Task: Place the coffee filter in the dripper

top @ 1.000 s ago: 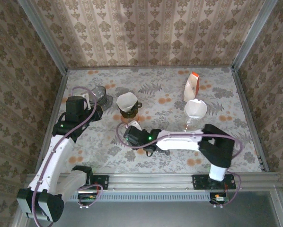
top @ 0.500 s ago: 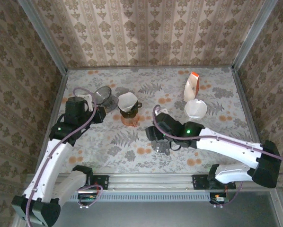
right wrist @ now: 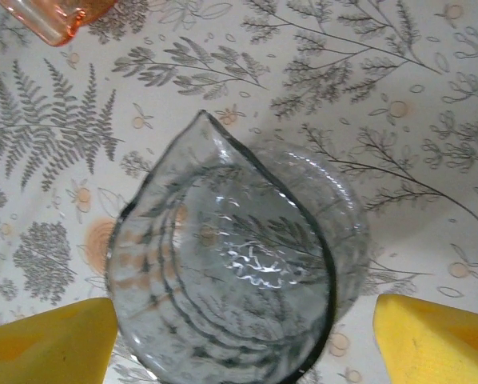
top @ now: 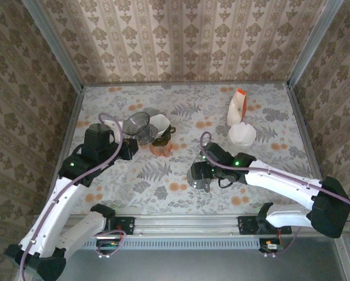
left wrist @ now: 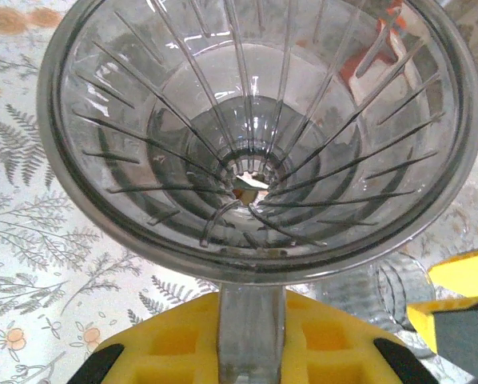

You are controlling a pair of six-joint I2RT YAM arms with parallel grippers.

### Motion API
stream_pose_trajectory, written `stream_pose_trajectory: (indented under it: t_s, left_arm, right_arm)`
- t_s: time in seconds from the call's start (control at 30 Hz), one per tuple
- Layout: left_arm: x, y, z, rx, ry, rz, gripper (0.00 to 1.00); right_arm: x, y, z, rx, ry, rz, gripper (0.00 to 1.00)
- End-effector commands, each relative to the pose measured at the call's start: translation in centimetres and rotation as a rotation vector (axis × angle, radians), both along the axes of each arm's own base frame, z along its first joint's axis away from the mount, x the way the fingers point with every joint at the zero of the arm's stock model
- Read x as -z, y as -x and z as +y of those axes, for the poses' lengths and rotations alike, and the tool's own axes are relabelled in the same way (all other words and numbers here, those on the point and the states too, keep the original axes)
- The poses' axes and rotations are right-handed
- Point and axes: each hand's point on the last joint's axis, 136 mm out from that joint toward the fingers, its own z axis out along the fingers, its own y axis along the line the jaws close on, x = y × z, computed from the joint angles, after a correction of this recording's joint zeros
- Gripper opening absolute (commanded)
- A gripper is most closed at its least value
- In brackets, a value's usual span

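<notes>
The white coffee filter (top: 158, 123) stands open in a dark cup (top: 161, 139) on an orange saucer (top: 159, 150), left of centre in the top view. Against its left side hangs the clear ribbed dripper (top: 137, 123), and the left pincer (left wrist: 251, 352) is clamped on its handle tab. Lower centre, the right pincer (right wrist: 243, 336) is spread wide around a glass pitcher (right wrist: 231, 264) on the table (top: 268, 175).
</notes>
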Motion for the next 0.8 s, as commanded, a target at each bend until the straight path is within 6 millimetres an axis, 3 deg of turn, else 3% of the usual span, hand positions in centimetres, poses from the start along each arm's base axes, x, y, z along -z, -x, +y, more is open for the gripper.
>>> stream_pose_trajectory:
  t_s: [0.0,0.2,0.3,0.53,0.67,0.77]
  left_arm:
    - [-2.1,0.7,-0.7,0.044,0.004,-0.065,0.0]
    - [-2.3,1.3,-1.3,0.072,-0.002,-0.065,0.0]
    - [-2.5,1.9,-1.7,0.097,-0.003,-0.063,0.0]
    - [-1.7,4.9,-3.1,0.207,-0.046,-0.024,0.0]
    - [-0.4,6.9,-5.8,0.31,-0.089,-0.017,0.0]
    - [0.8,7.9,-8.3,0.372,-0.178,-0.087,0.0]
  right_arm:
    - [-0.1,0.2,2.1,-0.016,-0.08,0.016,0.84]
    - [-0.6,0.0,5.0,-0.057,-0.116,0.0,0.83]
    - [-1.2,-0.5,4.8,-0.033,-0.108,-0.035,0.83]
    - [-4.8,-1.1,-2.3,0.118,0.022,-0.217,0.84]
    - [-7.3,-1.2,-5.9,0.202,0.06,-0.313,0.84]
    - [-9.2,-1.1,-7.5,0.238,0.05,-0.373,0.84]
